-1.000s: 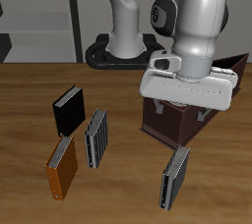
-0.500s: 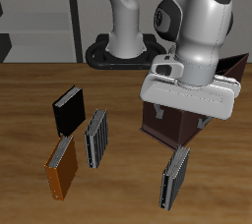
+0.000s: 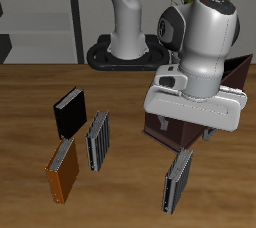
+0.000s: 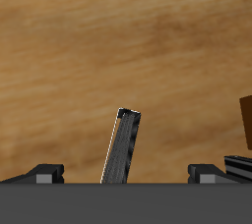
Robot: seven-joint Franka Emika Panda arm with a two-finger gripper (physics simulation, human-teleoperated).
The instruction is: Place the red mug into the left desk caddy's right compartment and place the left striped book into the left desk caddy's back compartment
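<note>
The left striped book (image 3: 178,180) stands on the wood table near the front edge, thin and grey with dark stripes. The wrist view shows the left striped book (image 4: 123,147) centred between my fingertips, still well below them. My gripper (image 3: 186,129) hangs open and empty above the front end of the left desk caddy (image 3: 165,135), a dark maroon box that the hand largely covers. In the wrist view the gripper (image 4: 126,174) has its jaws spread wide. The red mug and the caddy's compartments are hidden.
A second striped book (image 3: 97,140), a black book (image 3: 68,112) and an orange book (image 3: 62,172) stand in a group across the table. The wrist view catches the orange book (image 4: 246,120) and the second striped book (image 4: 239,165) at its edge.
The arm has swung the open gripper forward and slightly down over the caddy, closer to the left striped book. No book has moved.
</note>
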